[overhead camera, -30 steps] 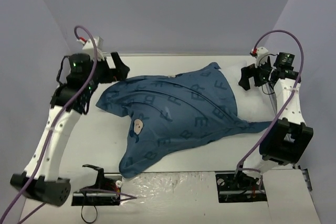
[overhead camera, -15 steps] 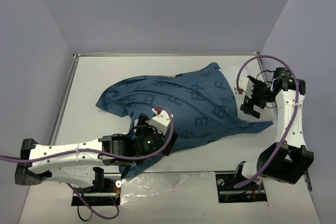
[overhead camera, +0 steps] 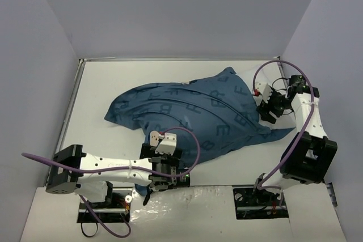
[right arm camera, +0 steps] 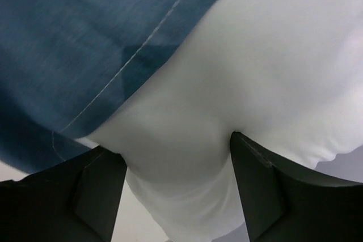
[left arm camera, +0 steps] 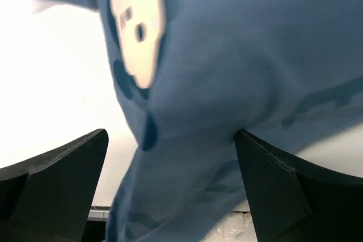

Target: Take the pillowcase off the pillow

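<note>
The dark-blue pillowcase [overhead camera: 193,114] lies spread across the middle of the table, with a cream mouse face [overhead camera: 154,137] near its front. The white pillow [overhead camera: 247,81] pokes out of its right end. My left gripper [overhead camera: 159,184] is over the pillowcase's near corner. In the left wrist view its jaws [left arm camera: 170,185] stand wide apart with blue cloth [left arm camera: 215,83] between them. My right gripper [overhead camera: 265,113] is at the right end. In the right wrist view it [right arm camera: 177,168] pinches a bulge of the pillow [right arm camera: 187,123], just below the pillowcase hem [right arm camera: 85,55].
The white table [overhead camera: 102,89] is walled on the left, back and right. Along the near edge lie crinkled clear plastic [overhead camera: 193,196] and the two arm mounts [overhead camera: 261,202]. Purple cables loop from both arms.
My left arm has swung from the far left down to the pillowcase's near corner. My right gripper has moved toward the front over the pillow's exposed end.
</note>
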Tool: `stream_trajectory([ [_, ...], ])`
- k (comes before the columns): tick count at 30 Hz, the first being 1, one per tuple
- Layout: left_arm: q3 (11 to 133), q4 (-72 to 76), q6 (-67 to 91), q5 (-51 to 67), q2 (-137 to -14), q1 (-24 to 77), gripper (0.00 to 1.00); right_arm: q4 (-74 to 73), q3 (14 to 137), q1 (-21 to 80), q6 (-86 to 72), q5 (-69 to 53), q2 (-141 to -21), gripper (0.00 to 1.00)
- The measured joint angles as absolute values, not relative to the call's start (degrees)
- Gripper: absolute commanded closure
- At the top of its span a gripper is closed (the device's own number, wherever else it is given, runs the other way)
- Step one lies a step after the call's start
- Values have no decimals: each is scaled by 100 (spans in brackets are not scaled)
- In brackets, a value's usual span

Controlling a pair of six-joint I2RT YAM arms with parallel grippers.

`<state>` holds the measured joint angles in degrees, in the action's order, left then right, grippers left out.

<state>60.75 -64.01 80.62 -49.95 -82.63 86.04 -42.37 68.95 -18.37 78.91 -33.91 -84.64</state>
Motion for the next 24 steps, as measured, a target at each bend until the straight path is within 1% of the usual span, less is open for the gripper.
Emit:
stream_trajectory([
  [3, 5592, -6353, 8503, -4877, -8187, 8576, 6, -4099, 7022, -1839, 7526, -3437, -8764, 42],
  [5, 5201, -5944, 8549, -4772, -8029, 8519, 5, -4062, 7067, -1837, 7334, -3516, -8864, 46],
  [6, 5017, -5697, 8499, -4713, -7924, 8455, 4, -4047, 7076, -1837, 7229, -3557, -8886, 49],
  [7, 4823, -5369, 8348, -4633, -7797, 8366, 1, -4038, 7083, -1835, 7094, -3616, -8895, 52],
  [8, 4646, -5068, 8202, -4569, -7671, 8283, 1, -4023, 7085, -1831, 7041, -3640, -8899, 52],
  [9, 4493, -4748, 8055, -4493, -7555, 8197, 8, -4016, 7091, -1826, 6936, -3673, -8899, 55],
  [10, 4348, -4438, 7913, -4392, -7439, 8123, 12, -3994, 7096, -1826, 6845, -3699, -8901, 56],
  [11, 4222, -4165, 7769, -4285, -7338, 8071, 21, -3975, 7098, -1826, 6748, -3726, -8903, 58],
  [14, 3920, -3507, 7481, -3988, -7109, 8049, 41, -3955, 7137, -1826, 6497, -3795, -8927, 59],
  [15, 3826, -3350, 7419, -3889, -7052, 8049, 63, -3948, 7155, -1826, 6423, -3811, -8941, 58],
  [16, 3750, -3234, 7411, -3822, -7002, 8049, 75, -3940, 7164, -1826, 6359, -3833, -8949, 57],
  [17, 3677, -3138, 7378, -3763, -6938, 8049, 88, -3938, 7179, -1826, 6292, -3852, -8960, 52],
  [18, 3616, -3094, 7356, -3723, -6862, 8049, 98, -3938, 7199, -1824, 6233, -3872, -8969, 44],
  [20, 3575, -3142, 7380, -3715, -6646, 8018, 98, -3944, 7271, -1820, 6121, -3927, -8978, 36],
  [21, 3577, -3208, 7406, -3732, -6497, 7985, 98, -3957, 7328, -1813, 6082, -3959, -8978, 28],
  [24, 3601, -3448, 7430, -3778, -5878, 7686, 98, -4060, 7594, -1782, 6040, -4097, -8976, 16],
])
